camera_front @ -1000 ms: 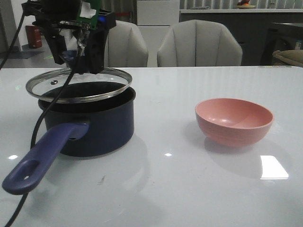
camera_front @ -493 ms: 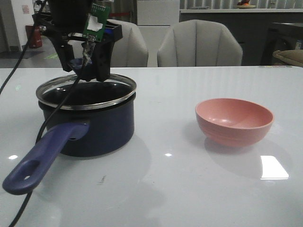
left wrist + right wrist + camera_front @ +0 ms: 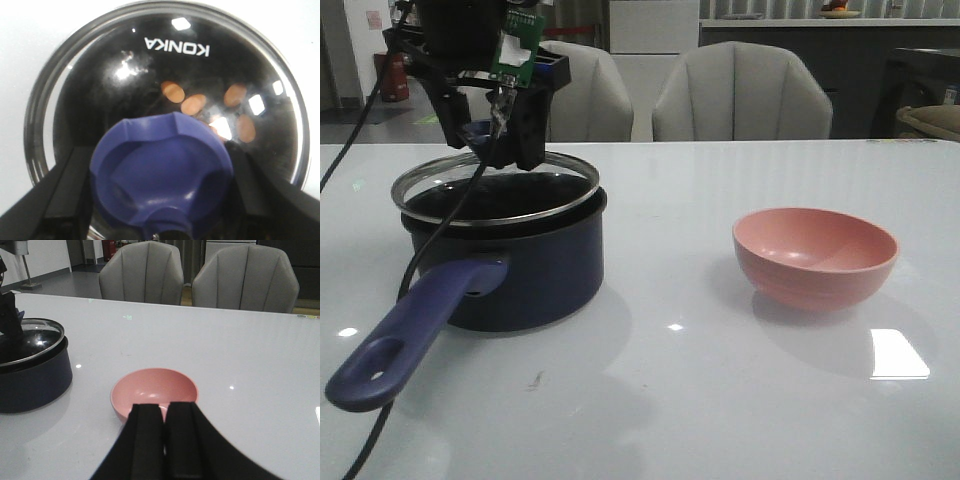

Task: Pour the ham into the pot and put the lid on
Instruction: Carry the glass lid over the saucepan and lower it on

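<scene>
The dark navy pot (image 3: 525,275) stands at the table's left, its purple-blue handle (image 3: 410,335) pointing toward me. My left gripper (image 3: 490,135) is shut on the lid's purple-blue knob (image 3: 162,170) and holds the glass lid (image 3: 440,195) over the pot's mouth, slightly tilted, at or just above the rim. Through the glass in the left wrist view, several orange-pink ham slices (image 3: 192,104) lie on the pot's black bottom. My right gripper (image 3: 165,412) is shut and empty, hovering just short of the pink bowl (image 3: 150,387). It is out of the front view.
The pink bowl (image 3: 815,255) sits empty at the table's right. The white table (image 3: 670,400) has two grey chairs (image 3: 740,90) behind its far edge. A black cable (image 3: 415,270) hangs from the left arm beside the pot.
The lid, held by my left gripper, has moved right and a little down, from a little left over the pot's mouth to nearer its centre. The right gripper and bowl have not moved.
</scene>
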{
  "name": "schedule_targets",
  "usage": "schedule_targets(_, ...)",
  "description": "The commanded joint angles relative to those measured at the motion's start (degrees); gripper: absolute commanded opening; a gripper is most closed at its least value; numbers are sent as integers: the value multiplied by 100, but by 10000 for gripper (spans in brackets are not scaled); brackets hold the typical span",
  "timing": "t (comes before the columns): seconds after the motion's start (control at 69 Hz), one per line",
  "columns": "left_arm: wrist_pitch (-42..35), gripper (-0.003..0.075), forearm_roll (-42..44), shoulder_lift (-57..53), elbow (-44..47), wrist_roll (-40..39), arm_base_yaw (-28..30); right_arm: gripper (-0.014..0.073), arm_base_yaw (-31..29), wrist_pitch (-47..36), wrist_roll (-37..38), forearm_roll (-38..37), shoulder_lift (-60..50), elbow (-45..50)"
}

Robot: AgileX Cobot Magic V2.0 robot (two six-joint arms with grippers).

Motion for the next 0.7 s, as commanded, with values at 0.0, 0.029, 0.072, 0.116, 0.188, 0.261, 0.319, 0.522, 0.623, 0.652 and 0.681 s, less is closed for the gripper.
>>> schedule_targets(0.0,-191,262,-55,-306,-194,-7,23,146,5,-448,-58,-40,44,-168)
schedule_targets(0.029,-191,262,-108,-306,-194,-7,23,146,5,-448,-58,-40,44,-168)
schedule_targets(0.072,-191,262,-175,-284,-194,-7,23,146,5,-448,-58,-40,44,-168)
schedule_targets(0.116,-183,262,-214,-274,-194,-7,23,146,5,-448,-58,-40,44,-168)
schedule_targets(0.188,-112,262,-214,-208,-194,-7,23,146,5,-448,-58,-40,44,-168)
schedule_targets(0.261,-15,262,-214,-109,-194,-7,23,146,5,-448,-58,-40,44,-168)
schedule_targets(0.319,65,262,-214,-36,-194,-7,23,146,5,-448,-58,-40,44,-168)
schedule_targets(0.522,-3,278,-214,77,-194,-7,23,146,5,-448,-58,-40,44,-168)
schedule_targets(0.623,-51,361,-250,77,-194,-7,23,146,5,-448,-58,-40,44,-168)
schedule_targets(0.652,-51,407,-250,77,-194,-7,23,146,5,-448,-58,-40,44,-168)
schedule_targets(0.681,-51,447,-250,77,-194,-7,23,146,5,-448,-58,-40,44,-168)
